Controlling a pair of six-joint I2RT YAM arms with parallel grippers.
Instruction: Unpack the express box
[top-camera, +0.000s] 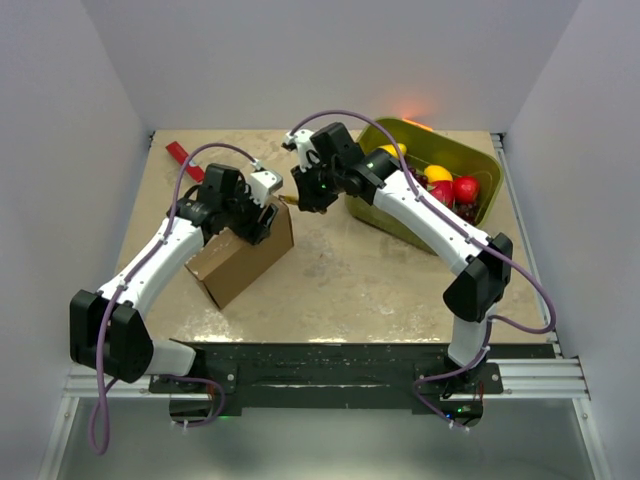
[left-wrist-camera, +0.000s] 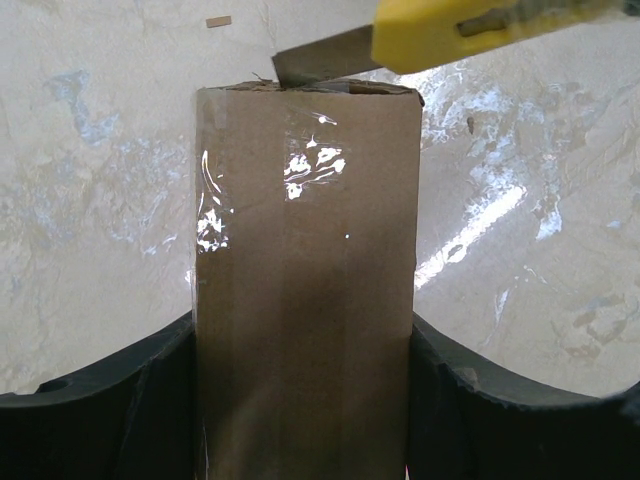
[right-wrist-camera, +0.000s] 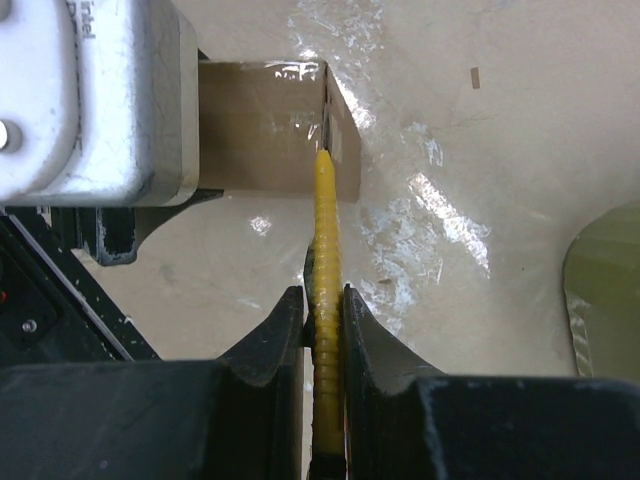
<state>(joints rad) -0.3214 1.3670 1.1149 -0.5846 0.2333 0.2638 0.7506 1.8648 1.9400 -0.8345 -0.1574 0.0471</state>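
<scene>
The brown express box (top-camera: 240, 255) sits on the left part of the tabletop (top-camera: 360, 290). The left claw (left-wrist-camera: 305, 340) is squeezed onto the box, with one black finger pressed on each side. Shiny clear tape (left-wrist-camera: 310, 165) runs along the side the left wrist camera sees.

The right claw (right-wrist-camera: 322, 310) is pinched tight on a yellow knife (right-wrist-camera: 325, 230). The knife's grey blade (left-wrist-camera: 320, 65) touches the far top edge of the box (right at the corner, from what the right wrist view shows).

A green tub (top-camera: 470, 160) stands at the far right, well apart from the box, with red and yellow fruit (top-camera: 465, 188) inside. A small red thing (top-camera: 180, 153) lies at the far left corner.
</scene>
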